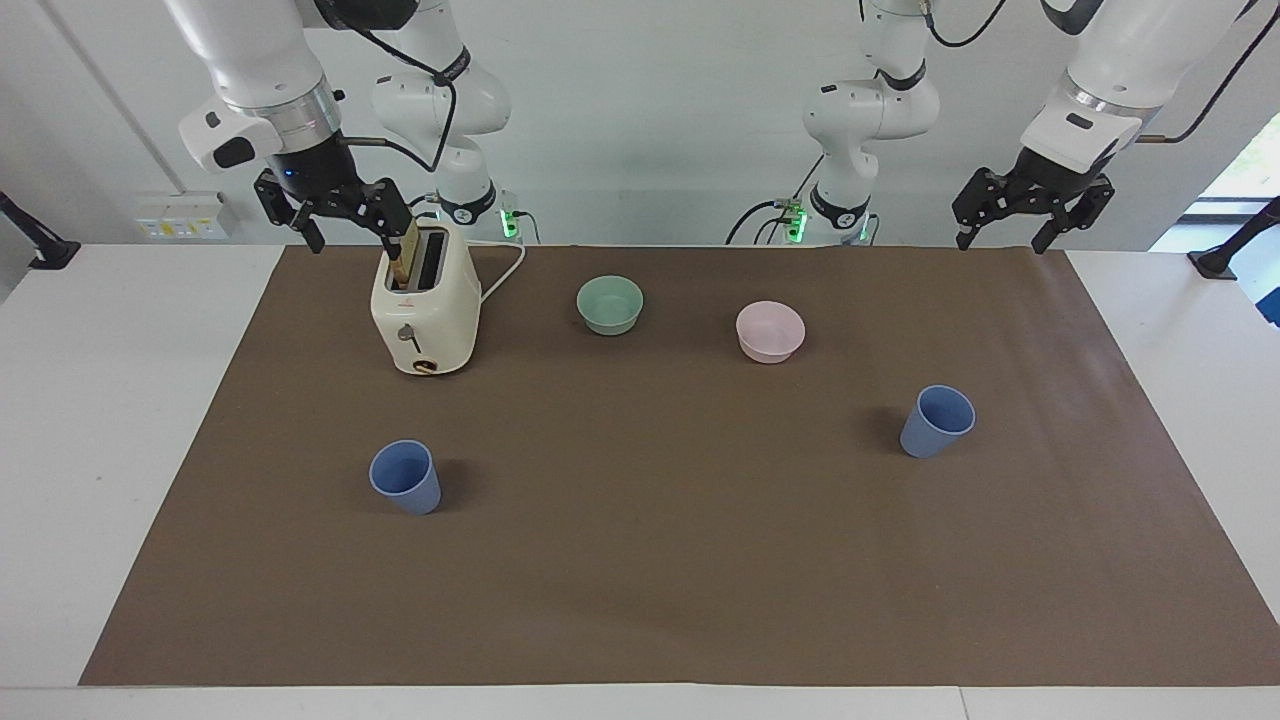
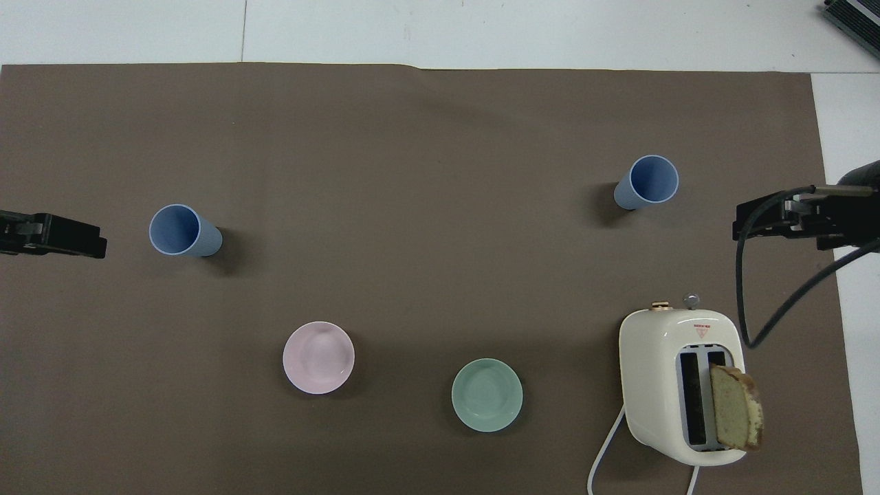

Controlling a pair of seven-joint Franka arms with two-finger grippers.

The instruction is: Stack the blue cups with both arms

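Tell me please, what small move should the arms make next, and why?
Probably the left pincer should come down to the blue cup at the left arm's end. Both cups stand upright and apart, untouched; the other blue cup is at the right arm's end. Both pincers are open and raised, the right pincer beside the toaster.

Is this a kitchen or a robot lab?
Most likely a robot lab set up like a kitchen: two white arms hang over a brown mat with a toaster, bowls and blue cups.
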